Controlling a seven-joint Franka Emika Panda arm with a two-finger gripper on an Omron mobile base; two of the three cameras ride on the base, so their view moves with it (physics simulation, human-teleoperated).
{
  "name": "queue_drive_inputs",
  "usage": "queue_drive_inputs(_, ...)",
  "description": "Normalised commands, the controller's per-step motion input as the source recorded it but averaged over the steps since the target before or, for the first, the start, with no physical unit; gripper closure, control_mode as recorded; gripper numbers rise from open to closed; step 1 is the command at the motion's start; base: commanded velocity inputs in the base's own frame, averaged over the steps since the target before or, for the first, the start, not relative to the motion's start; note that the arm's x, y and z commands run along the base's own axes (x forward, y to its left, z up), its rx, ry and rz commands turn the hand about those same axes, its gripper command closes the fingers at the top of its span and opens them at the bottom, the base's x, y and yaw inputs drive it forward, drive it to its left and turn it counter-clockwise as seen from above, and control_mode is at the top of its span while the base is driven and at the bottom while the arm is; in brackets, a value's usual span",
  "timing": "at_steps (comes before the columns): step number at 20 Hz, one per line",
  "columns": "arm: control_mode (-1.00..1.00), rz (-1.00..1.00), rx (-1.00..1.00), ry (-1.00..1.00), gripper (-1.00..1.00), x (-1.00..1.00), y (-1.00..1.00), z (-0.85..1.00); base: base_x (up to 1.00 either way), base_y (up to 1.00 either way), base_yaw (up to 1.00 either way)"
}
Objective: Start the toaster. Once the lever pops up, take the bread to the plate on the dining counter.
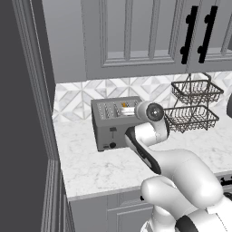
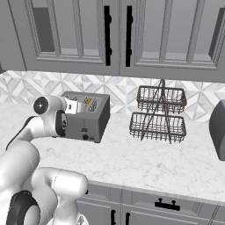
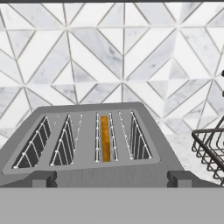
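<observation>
Your gripper (image 3: 107,178) stands wide open with nothing between its fingertips (image 3: 43,178), hovering just above the front edge of the toaster (image 3: 87,144). The bread (image 3: 104,138) sits at twelve o'clock from the gripper, sunk in the third slot from the left, orange crust edge up. At three o'clock, a wire basket rack (image 3: 210,146) stands on the marble counter (image 1: 104,165).

Flat, even rendered light, no glare; faint soft shadows under toaster (image 1: 111,124); slightly coarse, all views sharp.
</observation>
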Motion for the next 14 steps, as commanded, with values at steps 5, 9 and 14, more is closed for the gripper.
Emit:
queue_drive_inputs(5, -1.0, 0.0, 0.0, 0.0, -1.0, 0.0, 0.0, 0.0, 0.0, 0.0, 0.0)
queue_drive_inputs(9, -1.0, 0.0, 0.0, 0.0, -1.0, 0.0, 0.0, 0.0, 0.0, 0.0, 0.0)
queue_drive_inputs(14, -1.0, 0.0, 0.0, 0.0, -1.0, 0.0, 0.0, 0.0, 0.0, 0.0, 0.0)
